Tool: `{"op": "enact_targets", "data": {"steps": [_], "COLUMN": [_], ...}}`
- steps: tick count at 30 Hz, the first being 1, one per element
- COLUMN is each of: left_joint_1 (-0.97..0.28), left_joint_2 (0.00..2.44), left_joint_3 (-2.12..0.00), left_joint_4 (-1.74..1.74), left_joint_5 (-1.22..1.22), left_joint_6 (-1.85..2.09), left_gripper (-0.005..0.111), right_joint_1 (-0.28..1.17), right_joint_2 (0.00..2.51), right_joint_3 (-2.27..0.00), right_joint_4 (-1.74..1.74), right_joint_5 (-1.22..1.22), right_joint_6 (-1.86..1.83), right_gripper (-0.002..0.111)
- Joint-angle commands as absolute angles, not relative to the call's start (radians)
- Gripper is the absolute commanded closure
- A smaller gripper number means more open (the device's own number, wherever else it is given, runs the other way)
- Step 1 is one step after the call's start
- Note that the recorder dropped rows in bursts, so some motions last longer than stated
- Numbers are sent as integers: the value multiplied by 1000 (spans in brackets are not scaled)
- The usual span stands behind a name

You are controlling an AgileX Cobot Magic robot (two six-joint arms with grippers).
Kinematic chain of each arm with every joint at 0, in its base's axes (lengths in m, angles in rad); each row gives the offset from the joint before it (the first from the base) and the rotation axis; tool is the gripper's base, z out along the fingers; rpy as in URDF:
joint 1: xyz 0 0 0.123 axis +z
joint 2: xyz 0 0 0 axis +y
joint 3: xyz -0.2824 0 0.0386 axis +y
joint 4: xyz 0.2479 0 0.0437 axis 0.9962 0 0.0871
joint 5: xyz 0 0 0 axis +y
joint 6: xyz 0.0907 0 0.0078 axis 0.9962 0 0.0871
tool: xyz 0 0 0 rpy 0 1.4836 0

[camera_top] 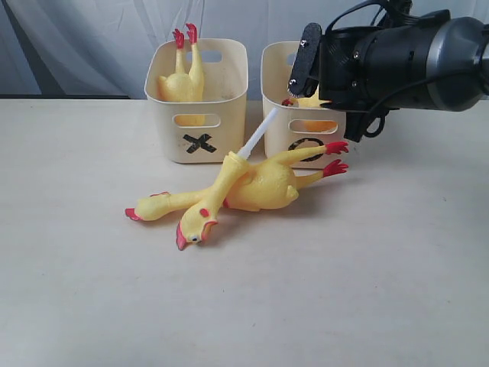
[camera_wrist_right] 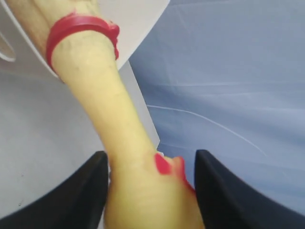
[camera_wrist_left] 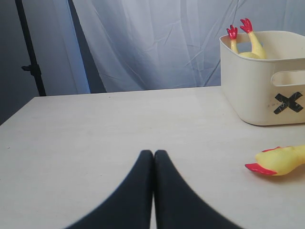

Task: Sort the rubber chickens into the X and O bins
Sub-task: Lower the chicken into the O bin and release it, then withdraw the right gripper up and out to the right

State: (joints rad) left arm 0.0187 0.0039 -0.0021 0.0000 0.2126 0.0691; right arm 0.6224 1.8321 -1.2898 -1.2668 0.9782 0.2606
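Black right hand point(camera_wrist_right: 150, 191) astride chicken neck point(camera_wrist_right: 102, 95)

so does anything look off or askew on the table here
Two rubber chickens lie crossed in a heap before the O bin, unsorted, and a white stick pokes up from the pile. Another chicken stands feet-up in the X bin.

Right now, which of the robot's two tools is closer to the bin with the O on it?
The right one. The right tool hangs over the O bin, with a chicken's neck between its fingers. The left tool sits over bare table, left of the X bin.
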Motion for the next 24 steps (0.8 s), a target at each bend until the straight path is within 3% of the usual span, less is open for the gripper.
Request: {"op": "enact_targets", "data": {"steps": [1,9,17,24], "left_joint_1": [19,19,19,19], "left_joint_2": [0,0,0,0], "left_joint_3": [0,0,0,0], "left_joint_4": [0,0,0,0], "left_joint_5": [207,202,202,202], "left_joint_6": [64,64,64,64], "left_gripper": [106,106,106,106], "right_joint_1": [619,619,619,723], "right_joint_2": [1825,1774,1677,1627], "right_joint_3": [-1293,-1293,-1293,-1293], "right_joint_4": [-1285,-1291,-1086,-1090], "right_joint_5": [991,966,853,829], "right_joint_6": [265,265,219,211], "right_gripper": [46,44,44,44]}}
